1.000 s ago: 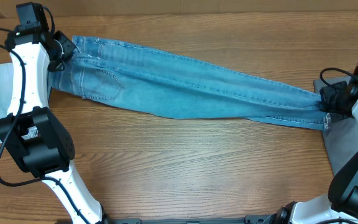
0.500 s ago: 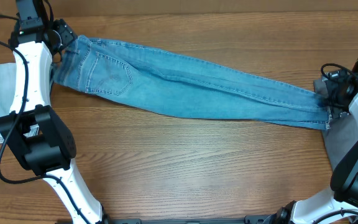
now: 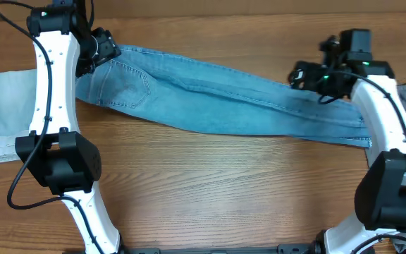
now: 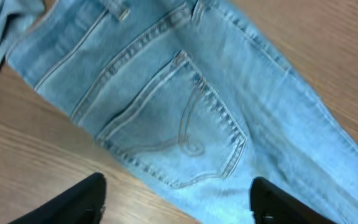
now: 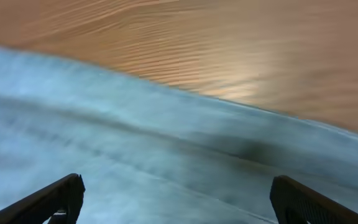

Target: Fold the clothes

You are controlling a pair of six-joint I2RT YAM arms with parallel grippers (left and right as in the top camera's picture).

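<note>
- Jeans (image 3: 238,102) lie long and flat across the far half of the table (image 3: 210,190), already folded in half lengthwise (one leg over the other).
- Right gripper (image 3: 302,74) hangs wide open over the leg end, holding nothing.
- Left gripper (image 3: 103,51) hangs wide open over the waist end, holding nothing too.

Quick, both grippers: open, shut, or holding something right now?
Left gripper: open, holding nothing, above the jeans near the back pocket.
Right gripper: open, holding nothing, above the jeans leg.
</note>
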